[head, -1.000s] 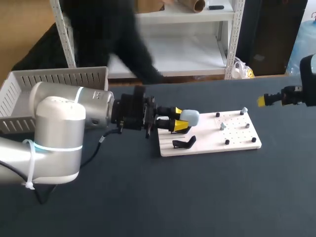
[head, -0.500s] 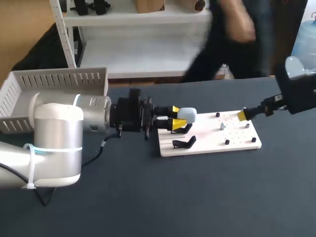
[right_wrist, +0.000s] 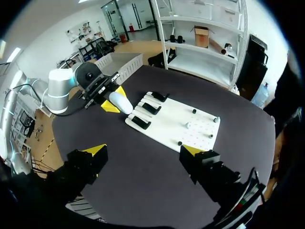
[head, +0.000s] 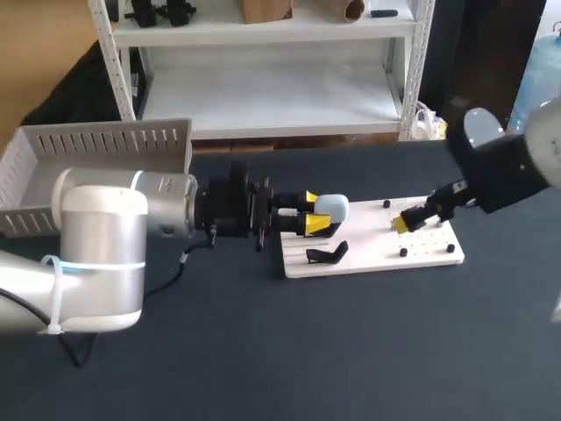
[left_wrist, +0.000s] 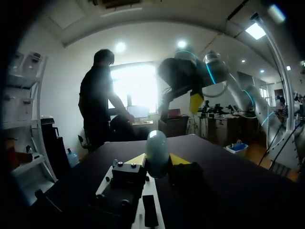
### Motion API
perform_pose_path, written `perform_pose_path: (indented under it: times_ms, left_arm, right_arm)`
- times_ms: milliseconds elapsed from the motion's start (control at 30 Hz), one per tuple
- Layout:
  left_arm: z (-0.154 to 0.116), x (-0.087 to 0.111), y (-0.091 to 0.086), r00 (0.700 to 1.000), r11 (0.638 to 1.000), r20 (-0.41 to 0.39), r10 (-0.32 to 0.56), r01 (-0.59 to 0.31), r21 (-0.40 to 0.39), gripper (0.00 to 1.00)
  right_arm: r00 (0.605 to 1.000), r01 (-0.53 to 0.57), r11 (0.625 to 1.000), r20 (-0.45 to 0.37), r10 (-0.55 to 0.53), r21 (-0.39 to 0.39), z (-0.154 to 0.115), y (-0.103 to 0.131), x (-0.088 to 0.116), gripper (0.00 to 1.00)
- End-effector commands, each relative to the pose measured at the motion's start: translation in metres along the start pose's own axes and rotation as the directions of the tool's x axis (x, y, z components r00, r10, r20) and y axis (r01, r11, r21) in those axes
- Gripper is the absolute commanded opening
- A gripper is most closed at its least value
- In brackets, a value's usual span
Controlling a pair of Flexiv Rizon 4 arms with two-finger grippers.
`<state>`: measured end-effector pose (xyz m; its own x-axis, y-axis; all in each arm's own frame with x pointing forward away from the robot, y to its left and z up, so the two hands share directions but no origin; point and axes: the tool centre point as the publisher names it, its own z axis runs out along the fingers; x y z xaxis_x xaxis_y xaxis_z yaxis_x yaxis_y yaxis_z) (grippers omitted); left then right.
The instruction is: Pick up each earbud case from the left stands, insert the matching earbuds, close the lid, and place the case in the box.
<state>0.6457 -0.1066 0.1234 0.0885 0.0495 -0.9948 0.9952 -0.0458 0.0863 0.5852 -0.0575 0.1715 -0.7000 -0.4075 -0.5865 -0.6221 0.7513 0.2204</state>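
Nearest me, the black stand at the near left corner of the white board has nothing on it. Just beyond it my left end effector is clamped on the pale blue earbud case, one yellow tip on each side, over the board's left end. I cannot tell whether the case is clear of the stand under it, nor whether its lid is up. If it is not clear, a sideways pull could drag the board across the bench. The hold is on rounded sides, so I judge that a push from the other arm could twist the case or squeeze it out. Over the board's right half, my right end effector hangs with its fingers spread wide and nothing between them, well above a small pale piece that I take for an earbud. If it comes down spread that wide among the black pegs, it could catch one or flick the piece off the board. The box waits at the bench's far left corner. Since a second ago the right arm has swung in from the bench's right edge and moved over the board, while the left has barely shifted
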Motion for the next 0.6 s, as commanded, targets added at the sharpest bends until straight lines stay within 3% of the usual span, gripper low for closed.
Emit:
perform_pose_path:
  times_ms: [33, 600]
  left_arm:
    - [0.001, 0.001, 0.003, 1.0, 1.0, 0.001, -0.001, 0.001, 0.006, 0.0]
    - [0.001, 0.001, 0.003, 1.0, 1.0, 0.001, -0.001, 0.001, 0.006, 0.0]
  right_arm:
    - [1.0, -0.001, 1.0, 0.005, 0.001, 0.019, 0.009, 0.012, 0.0, 1.0]
    - [1.0, 0.022, 0.999, -0.013, -0.023, -0.032, 0.041, 0.041, -0.017, 1.0]
